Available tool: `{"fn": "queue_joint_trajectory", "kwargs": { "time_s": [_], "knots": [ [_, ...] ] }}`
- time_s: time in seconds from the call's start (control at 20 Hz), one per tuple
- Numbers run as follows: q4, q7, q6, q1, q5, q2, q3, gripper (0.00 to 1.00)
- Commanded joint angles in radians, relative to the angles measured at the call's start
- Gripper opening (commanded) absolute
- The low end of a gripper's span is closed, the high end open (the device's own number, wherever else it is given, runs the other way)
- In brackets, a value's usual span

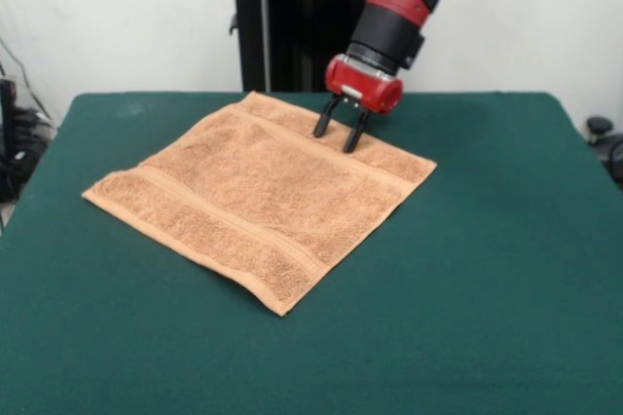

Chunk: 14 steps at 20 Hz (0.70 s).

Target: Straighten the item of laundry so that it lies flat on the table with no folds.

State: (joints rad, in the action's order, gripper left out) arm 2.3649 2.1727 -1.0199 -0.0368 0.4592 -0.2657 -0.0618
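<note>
The item of laundry, an orange-tan terry towel (258, 191), lies spread out on the dark green table (487, 269), turned like a diamond with one corner toward the front. A woven band runs near its front-left edge and another near its far-right edge. I see no folds in it. My gripper (336, 134) hangs from the red arm over the towel's far-right band, its two black fingers (322, 121) apart and open, with nothing between them. The tips are at or just above the cloth; whether they touch it does not show.
The green tabletop stretches wide to the right and front of the towel. Beyond the table's left edge sit dark cables and equipment (15, 142), and a small black object (599, 128) shows past the right edge.
</note>
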Motion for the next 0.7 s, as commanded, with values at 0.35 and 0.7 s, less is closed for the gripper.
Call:
{"fn": "queue_joint_trajectory", "kwargs": {
  "time_s": [0.35, 0.7],
  "knots": [
    [-0.132, 0.35, 0.308, -0.05, 0.14, 0.111, 0.356, 1.0],
    [-0.129, 0.384, 0.305, -0.033, 0.164, 0.106, 0.395, 1.0]
  ]
}}
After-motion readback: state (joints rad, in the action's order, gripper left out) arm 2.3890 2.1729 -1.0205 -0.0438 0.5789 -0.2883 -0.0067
